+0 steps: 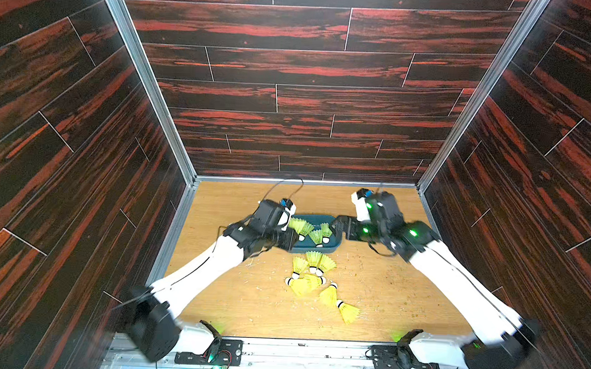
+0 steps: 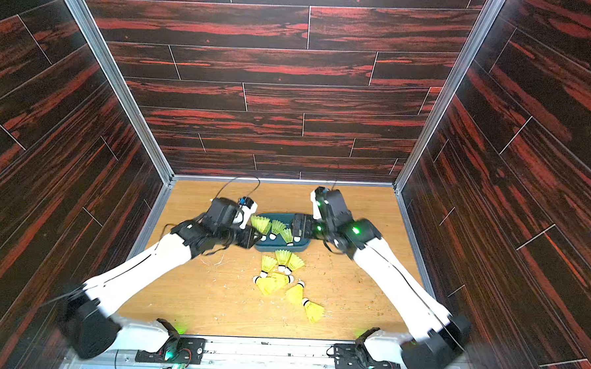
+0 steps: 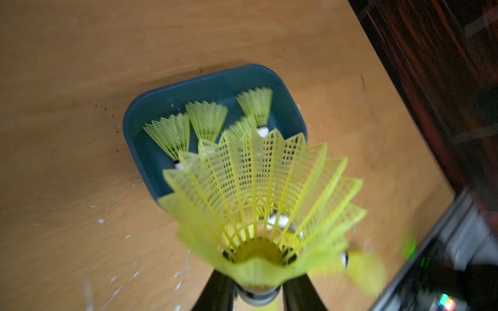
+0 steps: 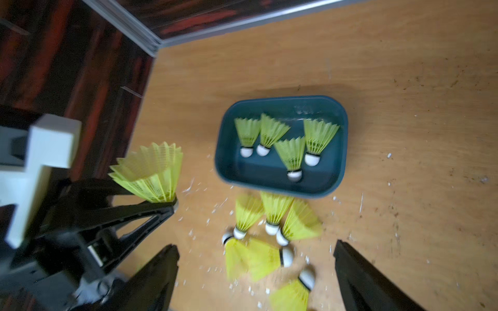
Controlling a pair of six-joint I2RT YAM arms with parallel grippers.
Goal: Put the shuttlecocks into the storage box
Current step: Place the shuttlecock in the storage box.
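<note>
The left gripper (image 3: 256, 296) is clamped tight on the cork end of 1 shuttlecock (image 3: 256, 194), whose yellow-green skirt flares out past the black fingers (image 3: 213, 290). Seen from the right wrist, that held shuttlecock (image 4: 151, 175) hangs in the air just off 1 short end of the storage box (image 4: 272, 185), not over its floor.

The right gripper (image 4: 256, 245) stands with its 2 dark fingers (image 4: 159, 274) wide apart and nothing between them. It hovers high up near the right end of the storage box.

The teal storage box (image 1: 313, 249) sits on the wooden table (image 1: 247, 310) between the 2 wrists, toward the back wall. In it lie 4 shuttlecocks (image 4: 292, 156) on their sides, packed close with skirts touching or overlapping, and their white corks point toward the pile.

Just in front of the box, the loose shuttlecocks (image 1: 313, 261) spread over the table; I count 7 in both top views. 3 of them (image 2: 282, 258) lie with skirts almost against the box's front wall, 2 more (image 4: 256, 258) overlap behind them, and the last 2 (image 1: 348, 312) trail off toward the robot's base.

White flecks (image 4: 213, 210) litter the wood around the pile.
</note>
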